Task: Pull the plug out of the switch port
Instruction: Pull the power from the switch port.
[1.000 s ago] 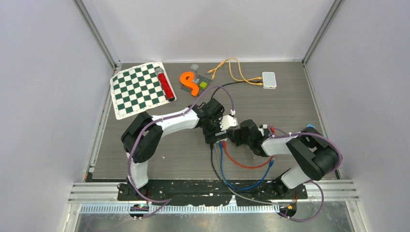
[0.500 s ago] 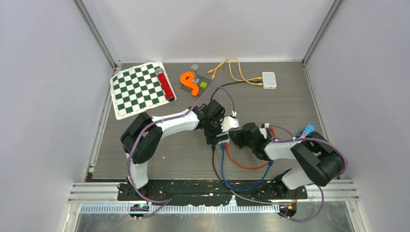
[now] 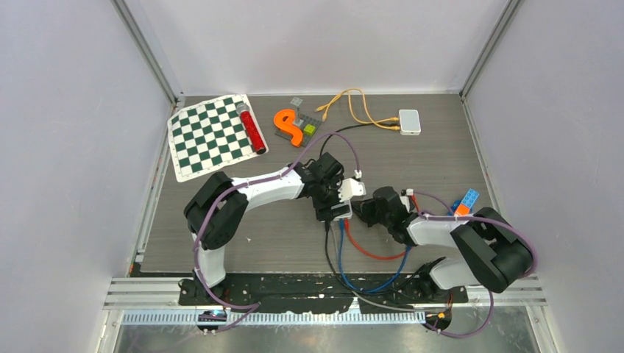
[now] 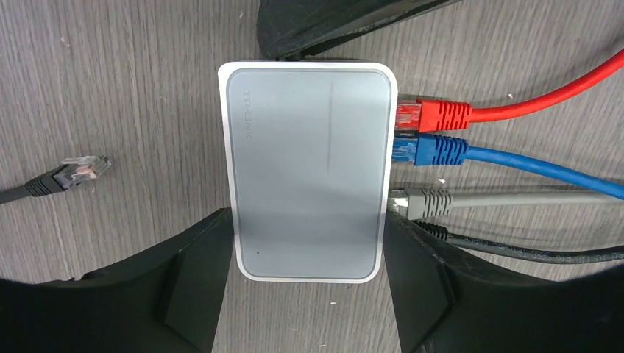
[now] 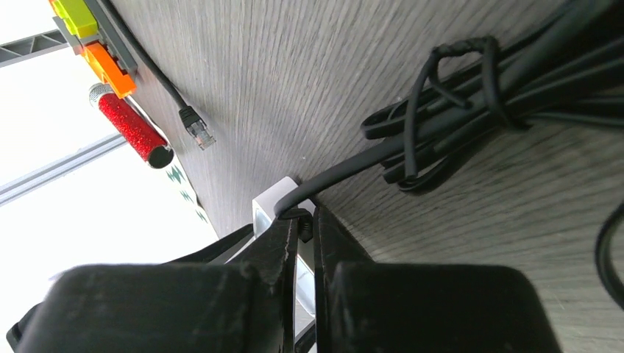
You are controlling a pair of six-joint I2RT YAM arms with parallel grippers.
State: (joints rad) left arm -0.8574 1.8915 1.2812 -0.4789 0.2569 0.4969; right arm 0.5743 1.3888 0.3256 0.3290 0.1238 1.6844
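Note:
The grey-white switch [image 4: 307, 169] lies on the table with my left gripper [image 4: 309, 254] shut on its left end, one finger on each long side. Red [image 4: 441, 114], blue [image 4: 441, 149], grey [image 4: 427, 200] and black plugs sit in the ports on its front side. In the top view the switch [image 3: 341, 212] is between both grippers. My right gripper [image 5: 302, 234] is at the switch's right end, shut on a small black plug [image 5: 304, 223] whose black cable [image 5: 346, 173] runs off to a coiled bundle. A loose black plug [image 4: 73, 173] lies behind the switch.
A second white switch [image 3: 409, 121] with orange cables stands at the back. A chessboard mat [image 3: 210, 138], red glitter tube [image 3: 252, 129], orange S-shape [image 3: 288, 126] and bricks [image 3: 309, 126] are at the back left. Blue and orange bricks [image 3: 465, 201] lie right. Cables trail toward the near edge.
My right arm has swung its elbow to the right, uncovering the blue and orange bricks; its gripper has shifted slightly right, still at the switch. The left arm has barely moved.

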